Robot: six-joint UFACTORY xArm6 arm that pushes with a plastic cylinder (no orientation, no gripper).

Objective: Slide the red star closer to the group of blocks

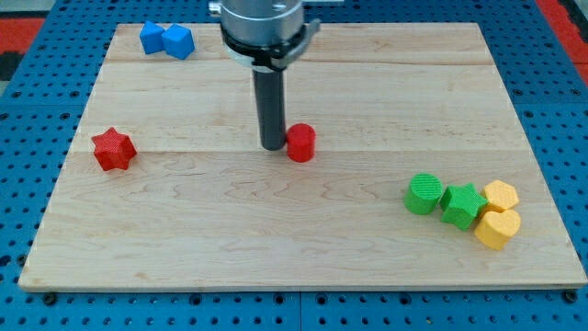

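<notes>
The surface [367,92] is a pale wooden board of joined planks, resting on a blue pegboard [28,55]. At its upper left lie two blue blocks [166,40], touching. A red star [114,149] sits alone at the left. Near the centre stands a red cylinder [300,142], with my tip [272,146] on the surface just beside it at its left. At the lower right cluster a green cylinder [424,194], a green star [462,204], a yellow hexagon [501,195] and a yellow heart [497,228].
</notes>
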